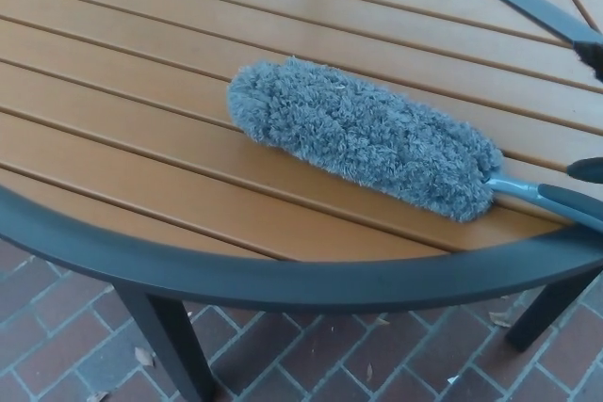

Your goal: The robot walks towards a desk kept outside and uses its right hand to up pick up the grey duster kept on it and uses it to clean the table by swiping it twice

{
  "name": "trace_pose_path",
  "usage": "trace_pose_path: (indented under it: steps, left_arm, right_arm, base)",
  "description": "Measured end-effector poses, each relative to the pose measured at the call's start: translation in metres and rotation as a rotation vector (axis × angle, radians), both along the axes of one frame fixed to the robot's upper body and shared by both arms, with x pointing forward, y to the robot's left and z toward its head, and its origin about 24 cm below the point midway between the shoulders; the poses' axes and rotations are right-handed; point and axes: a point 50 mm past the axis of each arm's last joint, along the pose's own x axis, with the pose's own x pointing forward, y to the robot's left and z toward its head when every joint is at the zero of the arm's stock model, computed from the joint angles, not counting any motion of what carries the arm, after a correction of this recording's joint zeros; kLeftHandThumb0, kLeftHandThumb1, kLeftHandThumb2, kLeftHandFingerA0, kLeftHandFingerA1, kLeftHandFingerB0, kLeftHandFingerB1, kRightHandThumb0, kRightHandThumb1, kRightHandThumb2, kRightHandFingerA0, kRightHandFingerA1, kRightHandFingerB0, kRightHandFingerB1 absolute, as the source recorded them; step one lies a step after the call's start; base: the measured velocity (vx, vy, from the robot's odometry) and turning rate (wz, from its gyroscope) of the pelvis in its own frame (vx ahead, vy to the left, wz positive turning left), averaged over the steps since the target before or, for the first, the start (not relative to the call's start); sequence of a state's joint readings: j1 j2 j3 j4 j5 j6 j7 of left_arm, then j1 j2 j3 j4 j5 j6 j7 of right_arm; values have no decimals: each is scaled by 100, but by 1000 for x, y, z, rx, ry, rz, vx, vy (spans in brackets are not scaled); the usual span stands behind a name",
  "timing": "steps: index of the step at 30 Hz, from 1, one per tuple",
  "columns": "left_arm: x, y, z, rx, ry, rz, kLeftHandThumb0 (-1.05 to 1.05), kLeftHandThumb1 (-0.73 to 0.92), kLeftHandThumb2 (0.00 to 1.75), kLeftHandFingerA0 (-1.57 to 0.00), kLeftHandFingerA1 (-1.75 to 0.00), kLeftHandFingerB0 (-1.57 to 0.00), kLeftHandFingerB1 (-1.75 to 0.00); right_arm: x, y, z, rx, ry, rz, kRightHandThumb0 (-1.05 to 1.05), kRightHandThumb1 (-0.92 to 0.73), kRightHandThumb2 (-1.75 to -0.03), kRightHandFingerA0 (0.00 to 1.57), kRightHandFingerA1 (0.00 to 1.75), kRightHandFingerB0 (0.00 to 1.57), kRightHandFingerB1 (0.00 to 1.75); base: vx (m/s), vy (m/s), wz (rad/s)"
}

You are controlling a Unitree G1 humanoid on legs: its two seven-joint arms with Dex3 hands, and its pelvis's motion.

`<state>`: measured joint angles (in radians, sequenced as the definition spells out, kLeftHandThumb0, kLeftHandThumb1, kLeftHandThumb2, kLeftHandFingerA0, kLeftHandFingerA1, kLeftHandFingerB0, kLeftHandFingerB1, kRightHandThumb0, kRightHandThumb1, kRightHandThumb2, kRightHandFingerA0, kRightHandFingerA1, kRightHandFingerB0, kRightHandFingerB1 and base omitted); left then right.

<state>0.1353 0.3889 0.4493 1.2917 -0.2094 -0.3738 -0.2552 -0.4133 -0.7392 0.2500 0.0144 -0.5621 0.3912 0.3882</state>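
Near the front rim of the table [283, 275], I see the grey duster [363, 134] lying flat on the orange slats, its fluffy head running on a diagonal from upper left down to lower right. Its long axis carries on into the pale blue handle [551, 197], which sticks out past the head toward the right edge of my view and runs off the frame there. That is the relation I have to work from: the handle end points to my right side, so the right hand [592, 115] is plainly the nearer one; the left hand is nowhere in view. Of the right hand I get only dark slivers at the right edge, one above the handle and one just beside it, and I cannot tell whether the fingers are apart or closed, nor whether they touch the handle. I judge the grasp already released, the duster resting under its own weight. No containers show; below the rim I see only brick paving [66, 345].
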Motion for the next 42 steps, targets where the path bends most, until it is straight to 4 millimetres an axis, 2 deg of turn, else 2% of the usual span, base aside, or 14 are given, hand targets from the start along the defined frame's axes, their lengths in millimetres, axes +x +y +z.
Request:
trace_pose_path:
  steps: [3,4,7,8,11,16,24,30,31,33,36,38,40,42]
  left_arm:
    - [1,-1,-1,-3,-1,0,-11,67,59,-75,-52,-67,-49]
    - [1,-1,-1,-3,-1,0,-12,66,59,-77,-51,-66,-48]
    - [0,-1,-1,-5,0,0,-13,64,58,-78,-50,-66,-47]
    - [0,-2,-1,-6,0,1,-13,63,58,-77,-51,-66,-47]
    - [0,-2,-1,-6,1,1,-13,63,58,-77,-51,-66,-47]
    - [0,-2,-2,-7,2,2,-15,62,58,-75,-53,-66,-48]
    - [-5,-2,-2,-10,16,8,-18,61,57,-71,-53,-63,-49]
    - [-9,-2,-3,-10,32,10,-24,56,56,-77,-52,-65,-47]
    - [-10,-2,-3,-9,35,9,-23,57,57,-76,-52,-64,-48]
    - [-11,-2,-3,-3,49,7,-24,56,56,-79,-53,-66,-48]
    - [-12,-1,-4,11,73,2,-24,58,57,-76,-52,-62,-46]
    - [-14,0,-4,22,94,1,-26,58,58,-80,-52,-63,-47]
    - [-14,2,-3,43,123,-3,-29,57,57,-79,-56,-65,-47]
    - [-13,4,-2,57,136,-7,-28,58,57,-78,-55,-65,-47]
  right_arm:
    - [-18,-24,0,56,-7,-75,-85,-50,-80,0,6,7,13]
    - [-18,-24,0,56,-7,-75,-61,-42,-80,1,34,7,34]
    - [-35,-44,-4,98,-1,-149,-62,-43,-77,4,42,9,34]
    - [-41,-52,-6,112,0,-175,-54,-59,-60,7,32,12,24]
    - [-59,-70,-16,152,13,-252,-59,-42,-75,4,38,9,35]
    - [-103,-108,-45,267,31,-442,-55,-66,-61,0,34,9,26]
    - [-185,-160,-100,487,-10,-846,-53,-64,-61,8,35,13,27]
    - [-207,-164,-142,614,-23,-1039,-47,-63,-61,21,40,16,28]
    - [-207,-163,-147,628,-21,-1054,-51,-49,-76,24,49,13,39]
    - [-206,-156,-165,672,-9,-1097,-44,-62,-60,24,42,17,28]
    - [-204,-141,-190,733,23,-1152,-50,-59,-73,14,46,15,35]
    - [-202,-131,-203,755,53,-1169,-42,-64,-59,26,45,23,30]
    - [-201,-117,-217,760,116,-1152,-50,-50,-78,24,54,15,41]
    - [-200,-112,-222,747,147,-1123,-45,-62,-59,28,46,22,30]
  base:
    - [0,0,0]
    - [0,0,0]
    - [0,0,0]
    - [0,0,0]
    - [0,0,0]
    - [0,0,0]
    - [0,0,0]
    - [0,0,0]
    - [0,0,0]
    - [0,0,0]
    - [0,0,0]
    - [0,0,0]
    - [0,0,0]
    - [0,0,0]
